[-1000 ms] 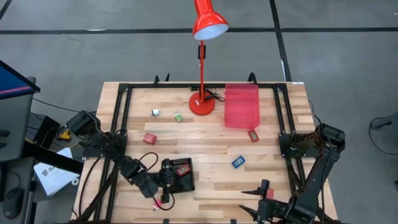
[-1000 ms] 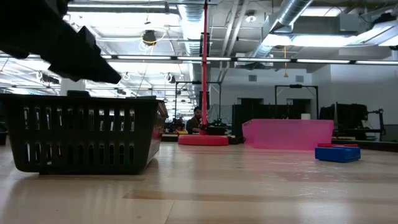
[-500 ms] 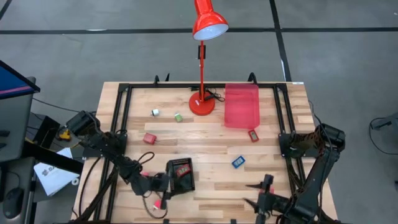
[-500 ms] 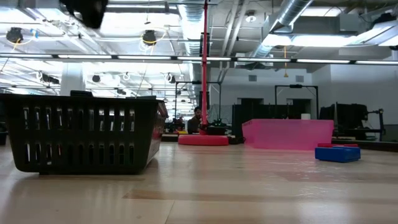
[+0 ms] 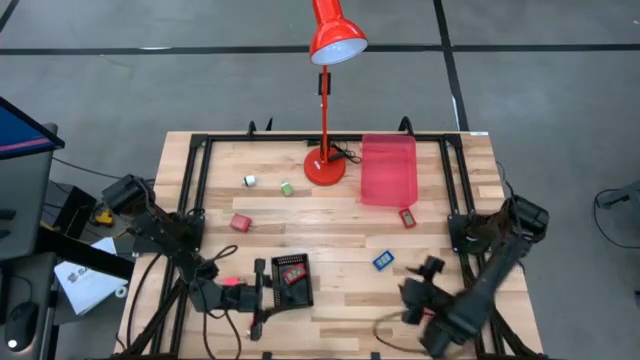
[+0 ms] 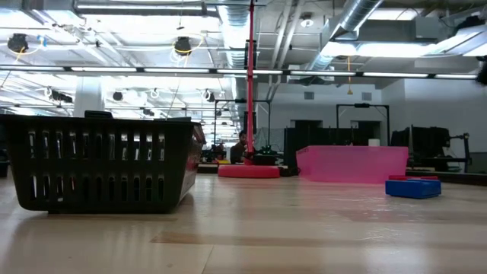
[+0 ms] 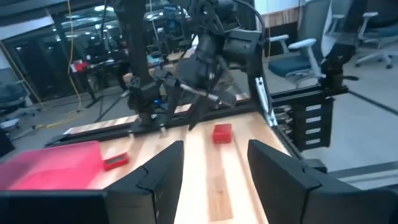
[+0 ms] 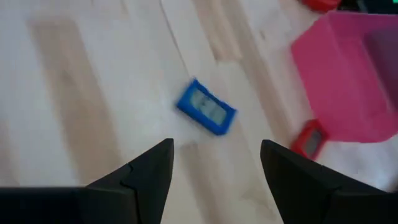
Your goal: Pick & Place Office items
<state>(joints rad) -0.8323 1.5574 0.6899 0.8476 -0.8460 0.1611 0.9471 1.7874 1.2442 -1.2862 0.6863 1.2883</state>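
- Two trays sit on the table (image 5: 440, 215): the pink tray (image 5: 388, 170) just right of the red lamp (image 5: 325, 160), the black basket (image 5: 291, 280) well in front of it.
- Left gripper (image 5: 258, 297), fingers apart and empty, hangs beside the black basket.
- Right gripper (image 5: 420, 285), fingers apart, hovers near the blue piece (image 5: 383, 260).
- Red block (image 5: 240, 222), green piece (image 5: 286, 188) and white piece (image 5: 249, 180) lie left of the lamp; a red piece (image 5: 408, 217) touches the pink tray's front.

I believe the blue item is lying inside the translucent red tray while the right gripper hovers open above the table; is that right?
Not quite. The blue item lies on the bare table, outside the translucent red tray, as the high view shows. The rest holds: the right gripper hovers open above the table.
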